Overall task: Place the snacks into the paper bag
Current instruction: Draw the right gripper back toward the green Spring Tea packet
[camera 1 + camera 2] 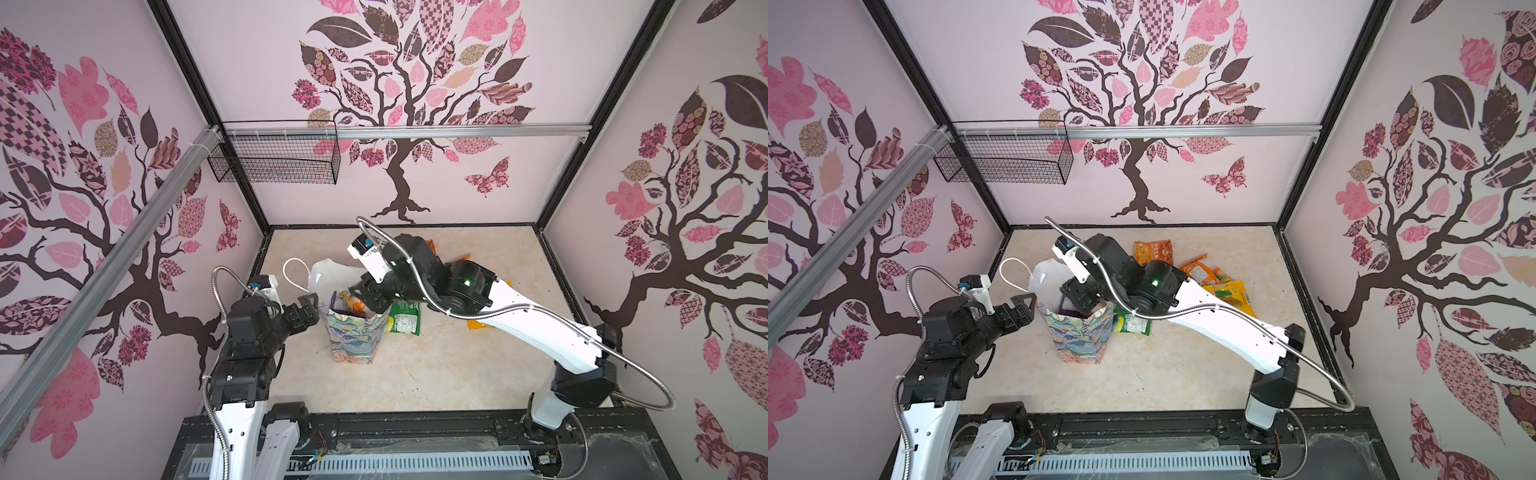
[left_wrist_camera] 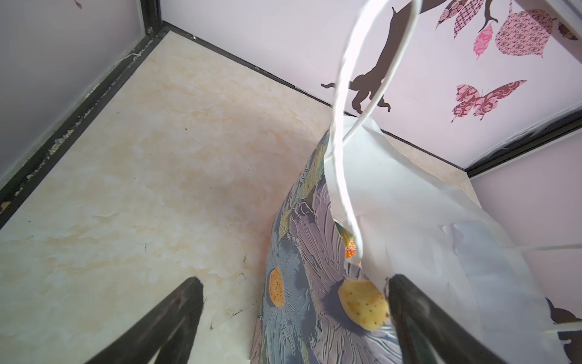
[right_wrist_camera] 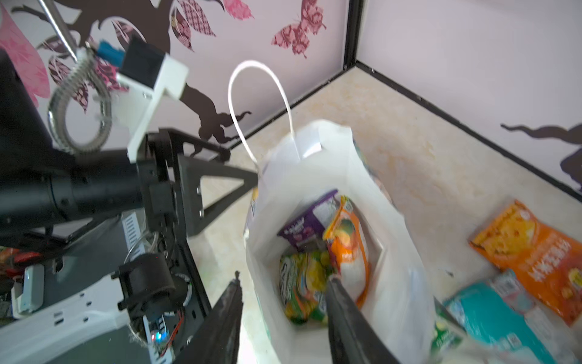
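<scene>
While the paper bag (image 1: 353, 336) stands upright on the left of the tabletop (image 1: 436, 374) in both top views, the left pincer (image 1: 309, 311) sits just beside its rim and the right pincer (image 1: 362, 300) over its mouth. Loose snacks (image 1: 1200, 270) lie beyond.
Left wrist: left pincer (image 2: 293, 290) spread wide, empty, bag wall between the jaws.
Right wrist: right pincer (image 3: 285, 280) parted, gripping nothing. Purple packet (image 3: 307, 220), orange packet (image 3: 346, 249) and yellow-green packet (image 3: 302, 283) inside the bag.

Bright, even, soft light w/ faint shadows; wide-angle bending at edges; right wrist view motion-blurred.
</scene>
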Motion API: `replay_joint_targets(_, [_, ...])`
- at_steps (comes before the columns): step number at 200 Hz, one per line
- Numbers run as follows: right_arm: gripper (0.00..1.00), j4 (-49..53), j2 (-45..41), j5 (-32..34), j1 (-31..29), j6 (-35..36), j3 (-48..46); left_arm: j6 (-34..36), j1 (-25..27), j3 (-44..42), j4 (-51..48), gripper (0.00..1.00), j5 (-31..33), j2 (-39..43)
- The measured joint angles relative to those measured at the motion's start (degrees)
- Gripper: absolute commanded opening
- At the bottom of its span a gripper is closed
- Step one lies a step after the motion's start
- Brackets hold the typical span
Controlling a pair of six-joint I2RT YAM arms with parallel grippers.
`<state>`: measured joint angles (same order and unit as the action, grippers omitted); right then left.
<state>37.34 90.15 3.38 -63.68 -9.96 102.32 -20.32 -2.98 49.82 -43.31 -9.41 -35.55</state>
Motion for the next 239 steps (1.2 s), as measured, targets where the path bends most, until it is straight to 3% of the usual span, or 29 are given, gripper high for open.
replay_joint_targets(51, [0.53,-17.25,-32.06,11.08,-0.24,-8.68,-38.18,0.22,-0.92,2.25,1.29,0.98,0.11,-4.72])
replay_joint_targets(80, [0.58,-21.44,-38.42,13.33,3.02,-11.1,-49.68,0.2,-1.16,4.07,4.7,0.98,-1.62,-8.28])
replay_joint_targets(97, [0.62,-22.14,-38.05,10.86,10.49,-12.35,-53.75,0.2,-1.22,4.7,6.93,0.96,-2.71,-9.94])
replay_joint_targets(119, [0.78,-23.04,-36.04,3.21,23.41,-13.75,-58.88,0.17,-1.62,5.16,9.03,0.91,-4.17,-11.91])
replay_joint_targets(131, [0.8,-23.47,-32.98,0.22,27.41,-14.25,-60.61,-0.09,-1.7,5.18,9.99,0.87,-5.05,-12.76])
replay_joint_targets(183, [0.76,-30.67,-19.21,-11.78,27.98,-14.21,-62.93,-0.52,-1.86,5.16,12.72,0.8,-8.94,-13.42])
replay_joint_targets(239, [0.65,-40.76,-10.78,-17.35,27.98,-16.06,-64.13,-0.66,-1.9,5.09,13.97,0.79,-10.82,-12.41])
